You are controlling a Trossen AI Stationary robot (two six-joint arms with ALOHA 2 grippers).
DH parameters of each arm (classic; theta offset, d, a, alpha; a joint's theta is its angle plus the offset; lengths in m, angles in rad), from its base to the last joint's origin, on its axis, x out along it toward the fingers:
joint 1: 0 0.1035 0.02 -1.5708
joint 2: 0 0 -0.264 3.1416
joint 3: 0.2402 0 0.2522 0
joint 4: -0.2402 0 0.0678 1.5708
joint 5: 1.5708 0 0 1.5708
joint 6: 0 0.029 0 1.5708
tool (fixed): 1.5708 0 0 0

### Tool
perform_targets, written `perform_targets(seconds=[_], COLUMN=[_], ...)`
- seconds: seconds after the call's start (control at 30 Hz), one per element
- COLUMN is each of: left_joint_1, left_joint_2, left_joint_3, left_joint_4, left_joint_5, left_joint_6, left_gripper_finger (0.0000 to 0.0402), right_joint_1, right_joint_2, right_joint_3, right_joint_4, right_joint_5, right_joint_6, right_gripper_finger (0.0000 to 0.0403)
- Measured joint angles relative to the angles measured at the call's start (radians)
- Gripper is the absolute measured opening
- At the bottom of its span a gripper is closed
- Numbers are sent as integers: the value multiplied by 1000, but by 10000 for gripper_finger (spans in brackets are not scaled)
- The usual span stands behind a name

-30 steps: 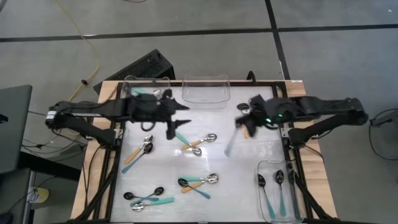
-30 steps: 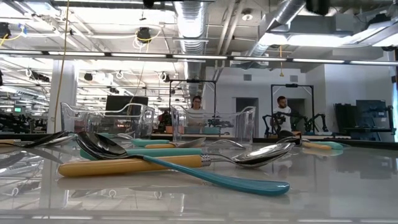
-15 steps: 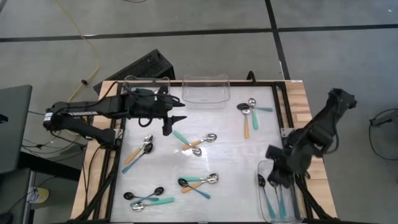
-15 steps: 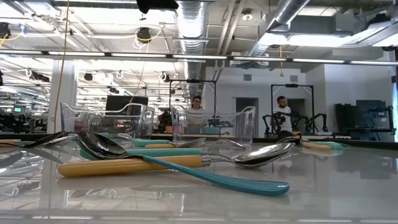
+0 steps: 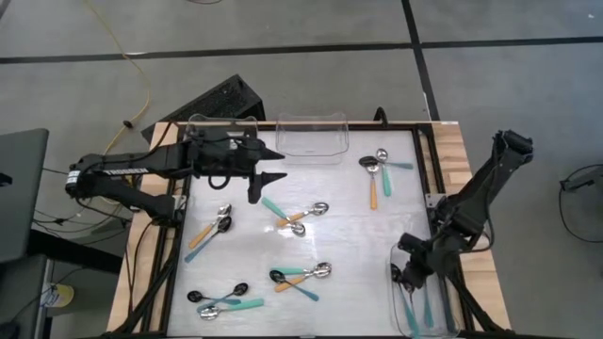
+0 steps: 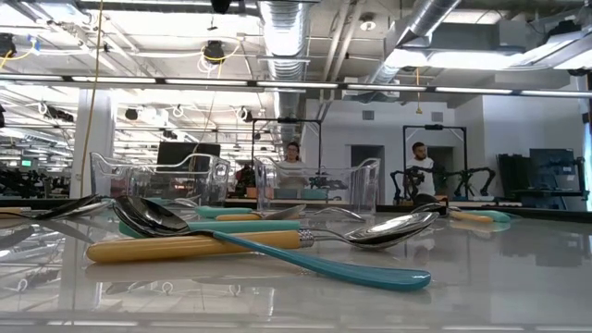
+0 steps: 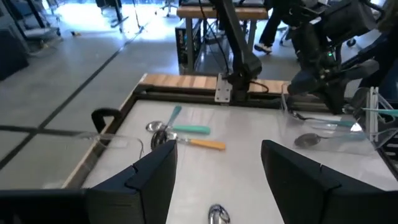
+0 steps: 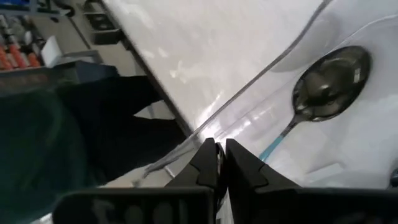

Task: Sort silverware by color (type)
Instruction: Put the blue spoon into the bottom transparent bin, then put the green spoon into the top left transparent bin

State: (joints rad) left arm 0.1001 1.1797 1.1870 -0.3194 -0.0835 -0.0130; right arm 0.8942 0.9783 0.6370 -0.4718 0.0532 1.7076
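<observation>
Spoons with teal or orange handles lie scattered on the white table: a pair [image 5: 377,171] near the far right, a group [image 5: 298,216] at the middle, and others [image 5: 301,276] toward the near edge. My right gripper [image 5: 407,275] is down inside the near-right clear bin [image 5: 443,311], fingers shut [image 8: 219,149]. A teal-handled spoon [image 8: 323,90] lies flat on the bin floor just beyond them. My left gripper [image 5: 271,171] hovers open [image 7: 217,180] over the far-left part of the table, above no spoon. My right gripper is shut with its fingertips [image 8: 208,152] slanting down at the bin's floor, close beside a spoon's teal handle [image 8: 273,148]. A thin silvery piece shows between the tips. I cannot tell whether they touch that spoon or hold another.
Two more clear bins stand at the far edge, the left one [image 5: 200,127] with a teal spoon inside, the middle one [image 5: 311,151]. Black rails frame the table. More spoons lie near the near-left corner [image 5: 221,299] and left side [image 5: 212,231]. People stand in the room beyond.
My right gripper swung from over the far-right part of the table, where a teal-handled spoon hung from it, toward the near-right corner and went down into the bin there. The hanging spoon no longer shows below it. My left gripper drew back slightly toward the far-left bin.
</observation>
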Motion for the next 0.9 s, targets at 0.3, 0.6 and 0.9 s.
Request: perform_targets(seconds=[0.3,0.6,0.9], left_joint_1=[-3,-28,-31], left_joint_2=[0,0,-1], left_joint_3=[0,0,0], left_joint_4=[-77,-117,-139], left_joint_5=[44,52,52], left_joint_6=[-60,-63,-62], left_gripper_finger=[220,220,219], right_joint_1=[0,-47,-121], right_joint_2=[-3,-4,-69], right_joint_3=[-20,-20,26], right_joint_4=[-9,-22,-61], right_joint_5=[-5,-95,-224], right_joint_6=[17,20,46], right_gripper_finger=[65,143,206])
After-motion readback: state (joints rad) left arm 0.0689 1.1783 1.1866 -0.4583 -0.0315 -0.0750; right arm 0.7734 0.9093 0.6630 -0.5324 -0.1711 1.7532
